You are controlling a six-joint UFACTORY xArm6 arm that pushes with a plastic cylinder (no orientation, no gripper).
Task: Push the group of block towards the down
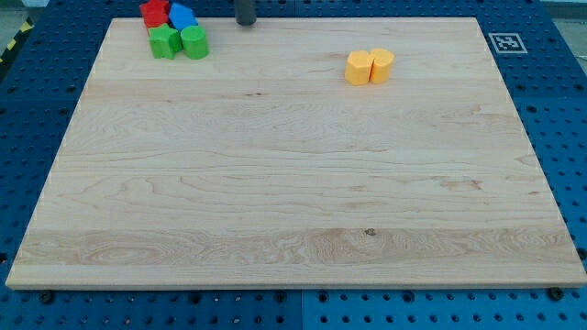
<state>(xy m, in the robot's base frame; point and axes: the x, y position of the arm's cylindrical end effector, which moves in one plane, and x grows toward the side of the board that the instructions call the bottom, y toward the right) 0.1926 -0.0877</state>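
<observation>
A tight group of blocks sits at the board's top left corner: a red block (154,12), a blue block (182,16), a green star-like block (165,41) and a green cylinder-like block (194,42). Two yellow blocks stand side by side at the upper right: a hexagon-like one (359,68) and a rounder one (382,65). My tip (246,24) is at the board's top edge, to the right of the blue block and apart from it, and up-left of the yellow pair.
The wooden board (293,202) lies on a blue pegboard table. A black-and-white marker tag (504,42) is by the board's top right corner. Yellow-black tape (13,41) shows at the far left.
</observation>
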